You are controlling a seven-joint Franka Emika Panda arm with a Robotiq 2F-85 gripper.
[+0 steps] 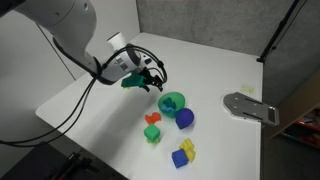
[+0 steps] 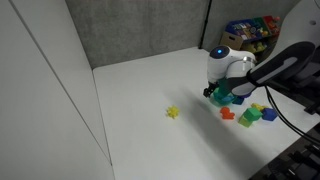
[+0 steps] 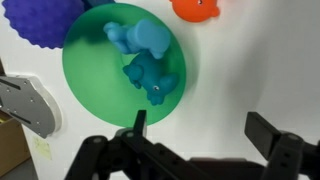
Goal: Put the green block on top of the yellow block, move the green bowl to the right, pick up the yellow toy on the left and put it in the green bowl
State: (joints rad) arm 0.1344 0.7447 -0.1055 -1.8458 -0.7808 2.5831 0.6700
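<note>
Currently | gripper (image 3: 200, 125): spread wide, holding nothing | position: by rim of green bowl (image 3: 85, 85)

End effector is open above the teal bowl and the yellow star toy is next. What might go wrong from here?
1. One finger of the open end effector appears to hang over the rim of the teal-green round bowl; lowering without moving sideways first could knock or tip it.
2. Blue toys already fill much of the bowl, so the small yellow star-shaped toy may land badly or roll out.
</note>
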